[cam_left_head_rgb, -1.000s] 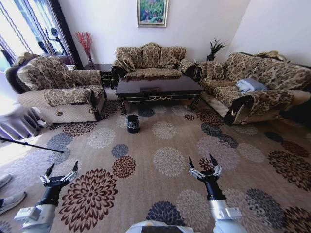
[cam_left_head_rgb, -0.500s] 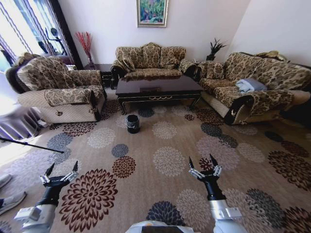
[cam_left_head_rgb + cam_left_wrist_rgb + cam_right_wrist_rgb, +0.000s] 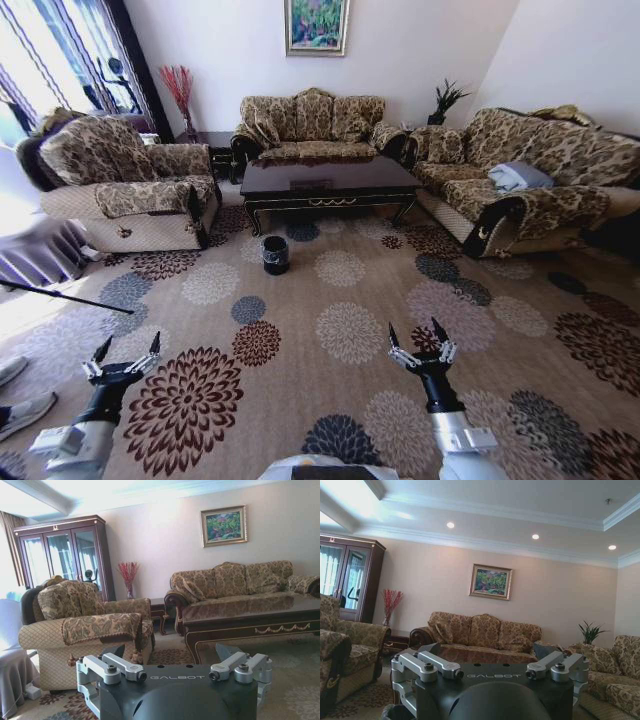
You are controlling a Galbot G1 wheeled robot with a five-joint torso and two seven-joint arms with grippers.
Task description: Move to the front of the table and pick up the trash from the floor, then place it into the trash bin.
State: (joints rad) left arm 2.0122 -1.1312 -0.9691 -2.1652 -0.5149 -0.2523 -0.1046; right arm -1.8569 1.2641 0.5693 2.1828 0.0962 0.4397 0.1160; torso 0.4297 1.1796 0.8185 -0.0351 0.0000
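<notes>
A floral-patterned carpet (image 3: pixel 340 330) covers the floor; a three-seat sofa (image 3: pixel 312 125) stands against the far wall beneath a framed painting (image 3: pixel 316 25); an armchair (image 3: pixel 125 185) sits left, another sofa (image 3: pixel 520 180) right, bearing a folded blue cloth (image 3: pixel 518 176).

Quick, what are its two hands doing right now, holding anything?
Left hand: open, holding nothing, held well above the carpet.
Right hand: open, holding nothing, also well above the carpet.
</notes>
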